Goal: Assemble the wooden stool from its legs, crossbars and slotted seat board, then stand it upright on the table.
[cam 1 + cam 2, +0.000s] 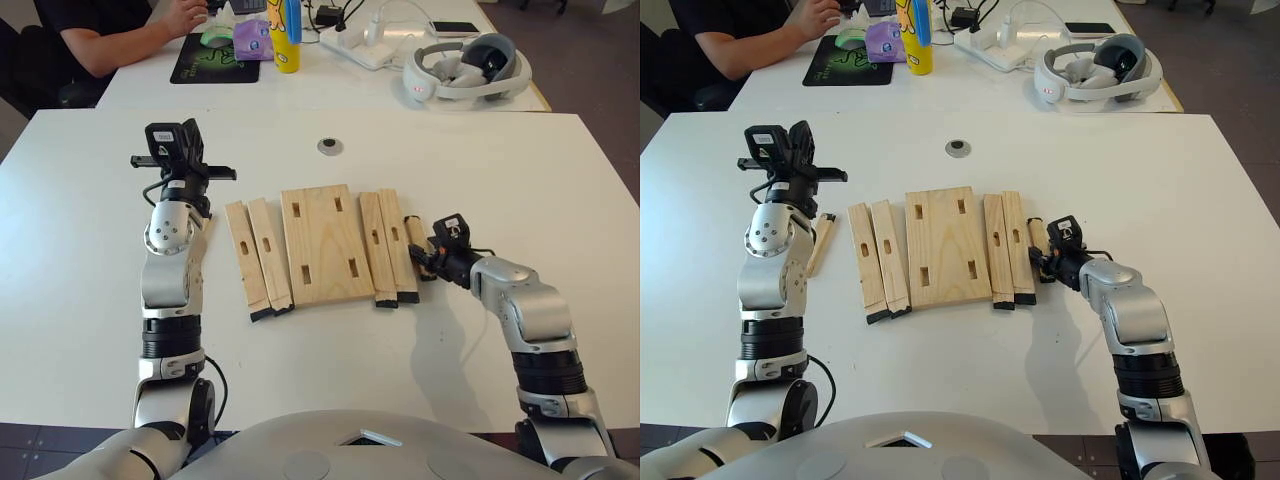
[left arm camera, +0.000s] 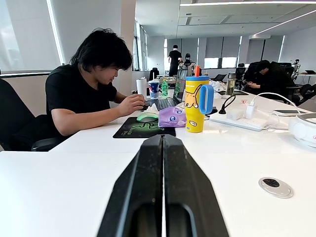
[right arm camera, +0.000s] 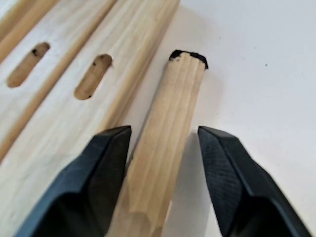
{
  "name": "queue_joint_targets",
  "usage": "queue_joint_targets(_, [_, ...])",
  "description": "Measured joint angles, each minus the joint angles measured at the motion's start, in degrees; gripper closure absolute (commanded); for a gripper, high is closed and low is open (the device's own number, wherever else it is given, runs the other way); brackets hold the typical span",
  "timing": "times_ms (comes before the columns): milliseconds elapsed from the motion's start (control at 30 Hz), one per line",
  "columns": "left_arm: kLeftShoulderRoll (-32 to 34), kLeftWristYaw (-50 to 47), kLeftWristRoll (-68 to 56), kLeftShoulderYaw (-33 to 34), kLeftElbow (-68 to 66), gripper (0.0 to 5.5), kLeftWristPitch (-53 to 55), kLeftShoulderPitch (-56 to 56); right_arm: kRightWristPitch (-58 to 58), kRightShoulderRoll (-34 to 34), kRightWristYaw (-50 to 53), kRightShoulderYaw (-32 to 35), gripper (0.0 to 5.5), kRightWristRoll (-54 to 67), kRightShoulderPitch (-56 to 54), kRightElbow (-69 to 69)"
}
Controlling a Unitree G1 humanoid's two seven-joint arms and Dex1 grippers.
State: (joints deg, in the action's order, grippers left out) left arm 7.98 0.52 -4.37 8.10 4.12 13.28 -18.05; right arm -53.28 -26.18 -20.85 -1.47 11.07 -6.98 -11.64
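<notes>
White table (image 1: 520, 200) held the short grooved wooden crossbar (image 3: 173, 98) beside the slotted pale-wood legs (image 1: 398, 250), right gripper (image 3: 163, 131) fingers spread around it, left gripper (image 2: 163, 140) fingers clenched empty; off-centre closing could skew it.

- Pale square wooden seat board (image 1: 327, 240): one is counted; four slots are cut through it.
- Flat pale wooden legs with black-tipped ends (image 1: 268, 255): four are counted, two on each side of the seat board.
- Short pale wooden crossbars (image 1: 820, 244): two are counted.
- Round grey metal grommet (image 1: 329, 146): one is recorded.
- White padded headset (image 1: 465, 68): one is recorded.
- Yellow cup with blue handle (image 1: 288, 38): one is recorded.
</notes>
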Motion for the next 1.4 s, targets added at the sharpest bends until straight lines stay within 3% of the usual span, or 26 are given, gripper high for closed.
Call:
queue_joint_targets(167, [0.1,0.04,-0.07,0.03,-0.01,5.5,0.71,-0.27,-3.16,3.58,2.11,2.73,4.19,1.39,-0.37,-0.27])
queue_joint_targets(400, [0.15,1.32,-3.11,0.75,0.38,5.5,4.53,-2.42,-6.35,5.59,3.18,5.49,4.19,3.36,-1.25,-0.36])
queue_joint_targets(500, [-0.44,3.59,-7.53,1.44,1.46,5.12,7.41,-2.54,-2.12,5.57,4.86,5.76,4.19,1.53,-1.26,1.14])
queue_joint_targets(700, [-2.84,9.81,-24.86,3.8,5.84,4.17,17.4,-6.24,16.05,9.57,7.02,12.67,4.19,3.97,-8.26,-1.39])
queue_joint_targets(967, [-3.33,10.36,-48.13,8.18,6.82,3.06,36.62,-11.76,22.72,13.18,-0.57,6.57,4.19,9.39,-8.08,-4.83])
queue_joint_targets(1100, [-2.58,9.32,-58.19,8.74,5.78,3.06,46.31,-13.31,24.91,13.61,-3.12,4.58,4.19,10.23,-6.48,-6.6])
queue_joint_targets(1400, [-3.12,3.62,-61.67,8.14,3.22,3.06,49.82,-14.84,27.5,13.62,-6.71,1.16,4.19,11.88,-4.68,-9.05])
